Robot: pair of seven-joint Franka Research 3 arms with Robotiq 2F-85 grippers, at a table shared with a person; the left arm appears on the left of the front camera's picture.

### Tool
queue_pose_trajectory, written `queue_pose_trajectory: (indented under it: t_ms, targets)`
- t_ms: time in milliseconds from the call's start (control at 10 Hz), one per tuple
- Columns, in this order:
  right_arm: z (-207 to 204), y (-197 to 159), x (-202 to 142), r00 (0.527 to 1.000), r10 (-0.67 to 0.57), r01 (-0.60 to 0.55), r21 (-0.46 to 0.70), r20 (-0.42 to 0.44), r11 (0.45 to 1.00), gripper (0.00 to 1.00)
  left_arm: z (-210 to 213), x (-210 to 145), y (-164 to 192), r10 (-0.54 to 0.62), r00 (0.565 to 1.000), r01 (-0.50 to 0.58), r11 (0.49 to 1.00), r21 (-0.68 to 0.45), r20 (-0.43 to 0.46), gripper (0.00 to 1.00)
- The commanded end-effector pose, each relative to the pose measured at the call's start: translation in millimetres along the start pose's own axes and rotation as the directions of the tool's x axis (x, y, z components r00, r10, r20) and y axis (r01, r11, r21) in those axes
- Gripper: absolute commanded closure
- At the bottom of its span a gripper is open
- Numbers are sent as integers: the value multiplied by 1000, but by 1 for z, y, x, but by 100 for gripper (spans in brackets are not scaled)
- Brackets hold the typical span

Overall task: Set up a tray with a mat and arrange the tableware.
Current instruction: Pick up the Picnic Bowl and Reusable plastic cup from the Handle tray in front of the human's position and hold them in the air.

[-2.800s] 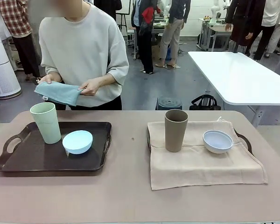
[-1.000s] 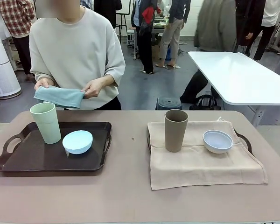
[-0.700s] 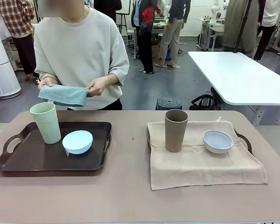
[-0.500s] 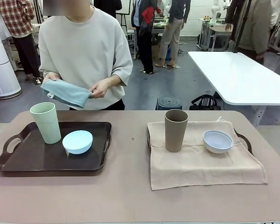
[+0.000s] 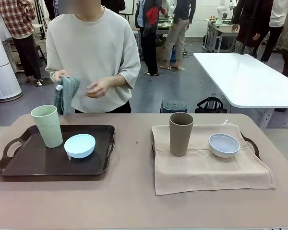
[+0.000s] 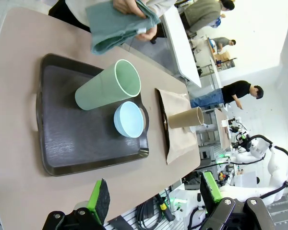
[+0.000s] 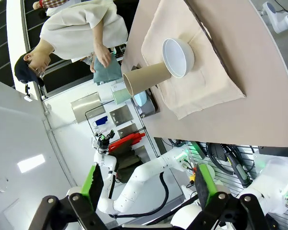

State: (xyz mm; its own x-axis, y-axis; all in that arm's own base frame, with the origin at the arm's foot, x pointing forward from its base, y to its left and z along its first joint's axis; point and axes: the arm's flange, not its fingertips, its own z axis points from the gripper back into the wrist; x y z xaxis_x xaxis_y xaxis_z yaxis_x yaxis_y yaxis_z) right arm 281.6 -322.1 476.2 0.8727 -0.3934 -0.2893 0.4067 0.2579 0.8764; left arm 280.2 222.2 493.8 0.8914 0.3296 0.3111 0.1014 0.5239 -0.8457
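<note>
An upright pale green tumbler (image 5: 47, 126) and a light blue bowl (image 5: 79, 145) are set close together on a dark brown tray (image 5: 19, 165). Right of that tray, an upright matte brown tumbler (image 5: 181, 134) and a bluish-white bowl (image 5: 224, 145) are placed apart on a beige mat (image 5: 206, 165). Beyond the tray, a grey-blue cloth (image 5: 66, 95) is held hanging.

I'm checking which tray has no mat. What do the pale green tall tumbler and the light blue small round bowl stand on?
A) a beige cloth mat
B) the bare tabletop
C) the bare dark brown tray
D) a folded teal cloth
C: the pale green tall tumbler and the light blue small round bowl stand directly on the bare dark brown tray, while the folded teal cloth hangs from the person's hand beyond the table.
</note>
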Motion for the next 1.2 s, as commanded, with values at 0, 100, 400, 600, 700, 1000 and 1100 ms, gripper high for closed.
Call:
queue_pose_trajectory:
  t_ms: [0, 100, 400, 600, 700, 1000, 1100]
  targets:
    - [-11, 12, -3, 996, 83, -84, -67, -17, 994, 0, 0, 0, 0, 0, 1000, 0, 1000, 0, 0, 0]
    - [-29, 37, -8, 987, 159, -162, -162, -31, 973, 0, -3, 9, -11, -54, 998, 57, 996, 69, -33, 0]
    - [-97, 119, -32, 937, 340, -343, -380, -76, 859, 0, -2, 19, -62, -260, 949, 298, 923, 244, -176, 0]
    - [-167, 172, -57, 865, 480, -479, -523, -145, 705, 0, -7, 14, -98, -392, 868, 487, 792, 369, -305, 0]
    - [-200, 187, -68, 814, 554, -544, -561, -174, 624, 0, -11, 8, -110, -411, 830, 546, 736, 400, -377, 0]
    - [-282, 222, -96, 635, 734, -695, -592, -240, 408, 0, -30, 12, -122, -392, 750, 642, 627, 442, -532, 0]
    - [-310, 230, -103, 579, 766, -732, -592, -280, 338, 0, -35, 13, -124, -368, 715, 678, 569, 464, -594, 0]
